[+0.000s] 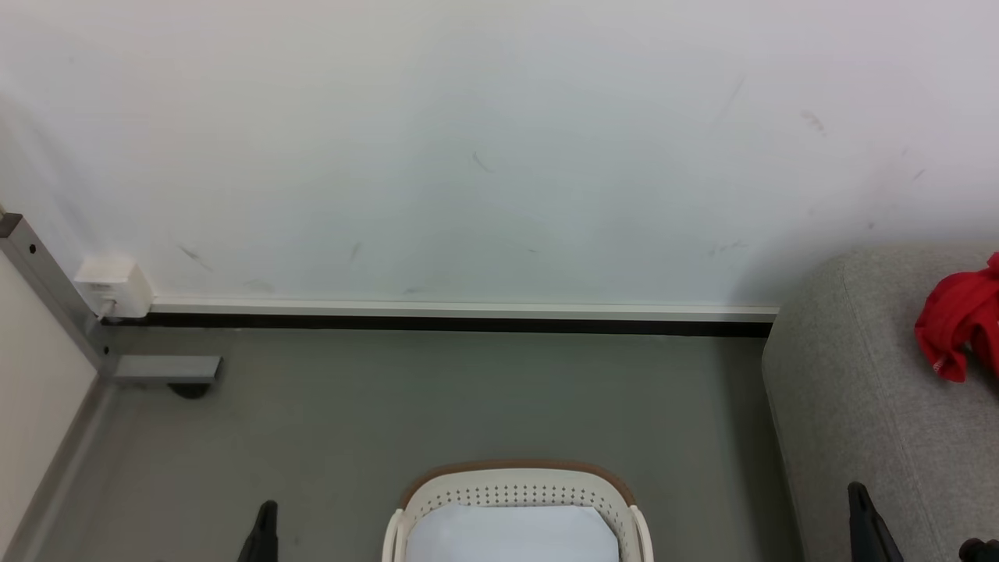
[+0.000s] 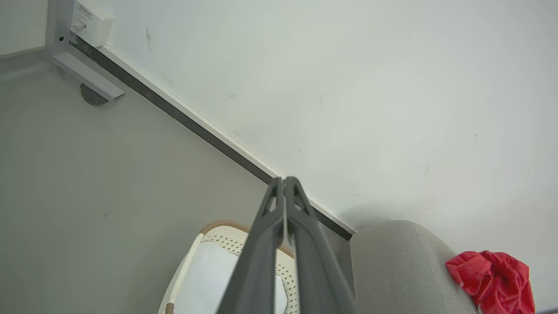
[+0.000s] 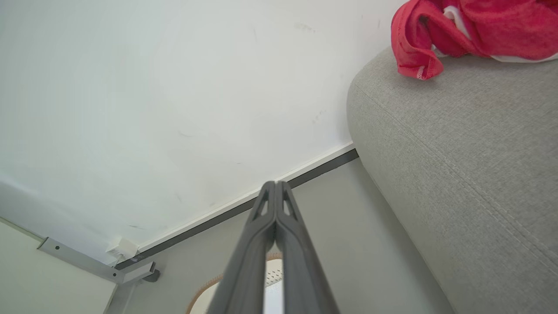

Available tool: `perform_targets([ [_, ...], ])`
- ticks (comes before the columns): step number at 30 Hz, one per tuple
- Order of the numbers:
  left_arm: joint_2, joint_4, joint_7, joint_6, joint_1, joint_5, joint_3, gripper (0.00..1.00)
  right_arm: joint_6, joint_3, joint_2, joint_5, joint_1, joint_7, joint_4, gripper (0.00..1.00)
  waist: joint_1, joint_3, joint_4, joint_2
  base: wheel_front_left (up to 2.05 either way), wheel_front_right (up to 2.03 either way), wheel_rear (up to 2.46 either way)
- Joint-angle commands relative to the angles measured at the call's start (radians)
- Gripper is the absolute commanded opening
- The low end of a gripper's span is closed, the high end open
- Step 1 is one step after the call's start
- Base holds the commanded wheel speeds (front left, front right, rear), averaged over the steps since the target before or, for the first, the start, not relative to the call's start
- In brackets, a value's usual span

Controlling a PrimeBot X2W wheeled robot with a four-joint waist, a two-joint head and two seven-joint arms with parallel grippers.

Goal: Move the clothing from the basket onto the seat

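Note:
Red clothing (image 1: 960, 324) lies bunched on the grey seat (image 1: 866, 406) at the right, near the wall; the wrist views show the clothing (image 2: 492, 281) (image 3: 475, 28) on the seat (image 2: 401, 266) (image 3: 462, 165) too. The cream basket (image 1: 517, 492) with a brown rim stands on the floor at bottom centre, a flat white sheet (image 1: 511, 535) inside it. My left gripper (image 1: 267, 511) is shut with nothing in it, left of the basket. The right gripper (image 1: 858, 493) is shut and empty beside the seat's front. Each wrist view shows its own gripper (image 2: 284, 179) (image 3: 274, 183) with fingers pressed together.
A white wall (image 1: 484, 156) with a dark baseboard (image 1: 437, 321) runs behind the grey floor (image 1: 437, 398). A grey metal frame leg (image 1: 160, 367) and a white wall box (image 1: 113, 287) sit at the left corner.

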State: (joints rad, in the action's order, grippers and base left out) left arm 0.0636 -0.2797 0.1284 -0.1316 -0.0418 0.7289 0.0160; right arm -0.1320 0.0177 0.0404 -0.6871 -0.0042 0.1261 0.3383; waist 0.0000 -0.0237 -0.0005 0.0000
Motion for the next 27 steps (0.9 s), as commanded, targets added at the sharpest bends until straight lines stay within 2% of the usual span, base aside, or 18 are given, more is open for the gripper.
perform_targets([
  [1,0.001,0.017,-0.009,0.000,0.026,0.045,0.007,0.00,0.001,0.009,0.009,-0.040,-0.032,-0.007,-0.020,0.00,0.0000,0.000,0.000,0.0000,0.00,0.00,0.00],
  [27,-0.003,0.025,-0.096,0.001,0.075,0.355,0.042,0.00,0.001,0.042,0.011,-0.367,-0.062,-0.094,-0.049,0.00,0.0000,0.008,0.000,0.0000,0.00,0.00,0.00],
])
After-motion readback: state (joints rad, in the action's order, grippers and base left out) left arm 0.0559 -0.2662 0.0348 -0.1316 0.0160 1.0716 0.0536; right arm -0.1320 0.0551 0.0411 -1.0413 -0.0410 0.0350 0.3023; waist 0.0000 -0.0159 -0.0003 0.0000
